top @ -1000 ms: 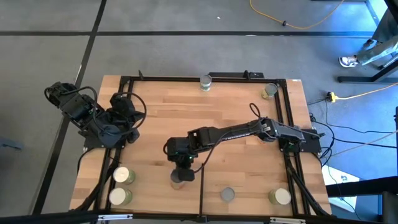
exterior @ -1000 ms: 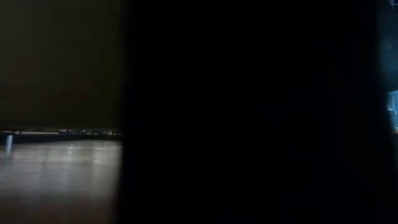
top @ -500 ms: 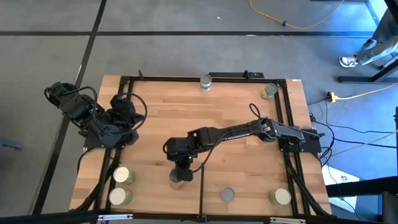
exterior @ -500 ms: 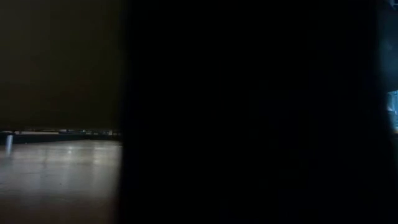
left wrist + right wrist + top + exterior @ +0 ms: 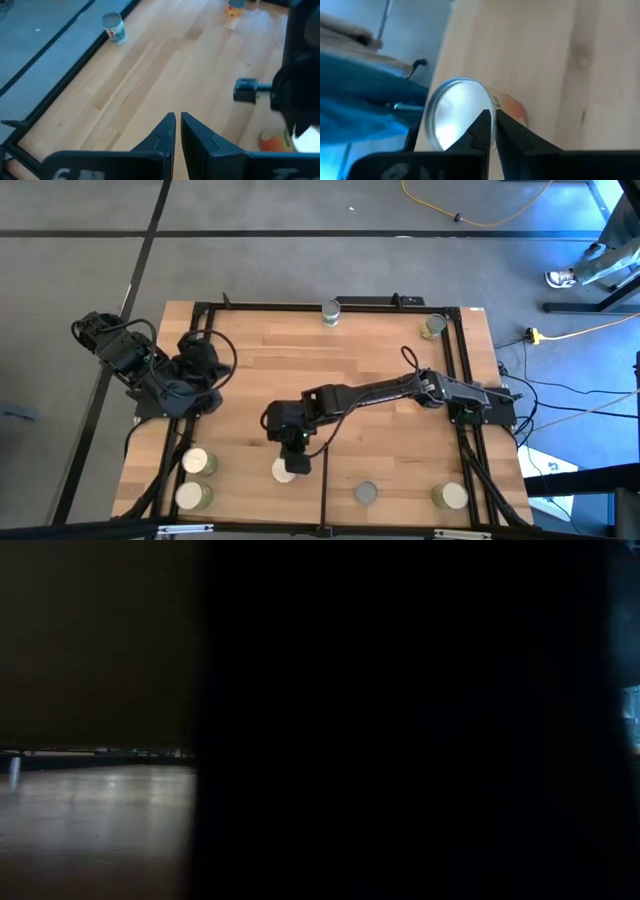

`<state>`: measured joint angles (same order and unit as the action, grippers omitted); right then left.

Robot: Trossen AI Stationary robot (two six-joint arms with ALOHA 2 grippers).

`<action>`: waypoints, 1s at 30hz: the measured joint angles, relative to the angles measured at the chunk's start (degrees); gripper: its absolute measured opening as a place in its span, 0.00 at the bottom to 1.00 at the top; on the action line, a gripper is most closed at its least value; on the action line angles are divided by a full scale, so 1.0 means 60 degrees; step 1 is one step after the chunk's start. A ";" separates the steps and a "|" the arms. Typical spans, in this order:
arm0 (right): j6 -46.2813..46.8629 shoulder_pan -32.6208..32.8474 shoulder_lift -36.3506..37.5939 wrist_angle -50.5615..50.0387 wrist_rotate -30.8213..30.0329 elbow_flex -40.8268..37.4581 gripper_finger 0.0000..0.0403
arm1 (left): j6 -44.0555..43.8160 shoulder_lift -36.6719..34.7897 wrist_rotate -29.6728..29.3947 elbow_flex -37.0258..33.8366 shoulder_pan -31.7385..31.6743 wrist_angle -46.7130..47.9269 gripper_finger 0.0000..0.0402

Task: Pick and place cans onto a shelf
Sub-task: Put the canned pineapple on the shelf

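Now the reddish can sits free, just past the right gripper (image 5: 291,451).
Upright, silver-topped, the small reddish can (image 5: 284,471) stands on the pale wood-plank shelf (image 5: 250,380) by its near edge, directly beyond the right fingers, which look nearly together and hold nothing; left gripper (image 5: 175,125), fingers closed and empty, is well apart.

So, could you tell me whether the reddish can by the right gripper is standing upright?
Upright: the can shows its full round top from above.
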<state>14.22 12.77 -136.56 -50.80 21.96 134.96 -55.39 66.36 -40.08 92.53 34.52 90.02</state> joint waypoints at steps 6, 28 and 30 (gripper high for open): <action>-0.1208 -0.0181 0.0745 -0.0128 0.0105 0.0001 0.07 | 0.0823 0.0001 0.0999 -0.0004 0.0008 0.0000 0.05; -0.2982 -0.0298 0.5238 -0.0649 -0.2403 0.0018 0.07 | 0.4839 0.2101 0.3274 -0.1042 -0.0609 -0.5049 0.04; -0.2981 -0.0300 0.5440 -0.0896 -0.3387 0.0015 0.07 | 0.4873 0.2484 0.3582 -0.1040 -0.0856 -0.5275 0.04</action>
<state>-3.67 10.97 -103.92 -56.17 1.64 135.04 -26.15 81.27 -18.59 86.29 29.38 58.37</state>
